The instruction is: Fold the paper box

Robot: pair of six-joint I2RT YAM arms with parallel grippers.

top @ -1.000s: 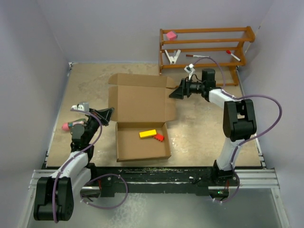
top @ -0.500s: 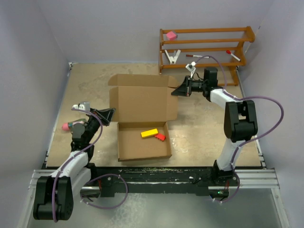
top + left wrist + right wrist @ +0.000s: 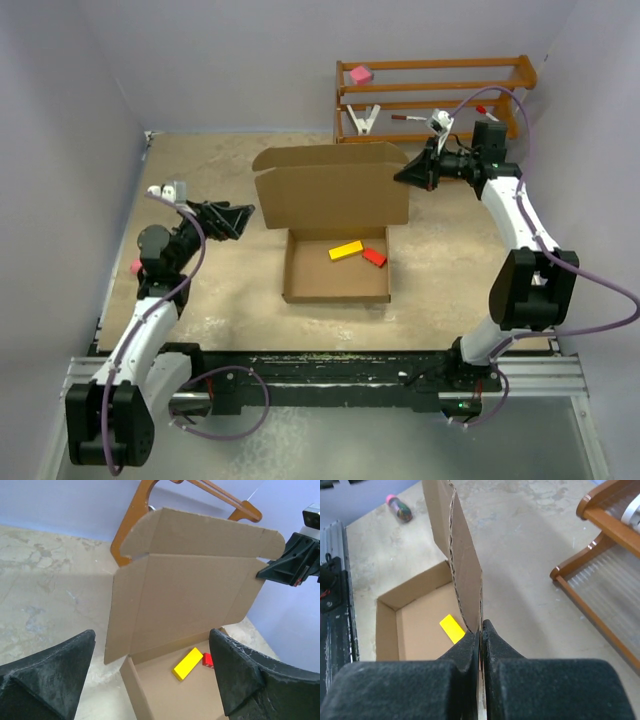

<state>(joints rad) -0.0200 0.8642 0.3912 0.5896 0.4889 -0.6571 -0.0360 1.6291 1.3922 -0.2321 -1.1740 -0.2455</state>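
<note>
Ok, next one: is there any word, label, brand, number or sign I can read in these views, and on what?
No readable text in any view.
Brown corrugated-cardboard box: plain, no print on the raised lid or the tray.
Yellow block and red block in the tray: no markings visible.
Orange wooden rack: no lettering; the items on it are too small to tell.
Pink-capped cylinder: too blurred to read.

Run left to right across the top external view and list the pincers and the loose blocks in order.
Left pincer, open → yellow block → red block, both inside the paper box → right pincer, shut on the box's raised lid.
</note>
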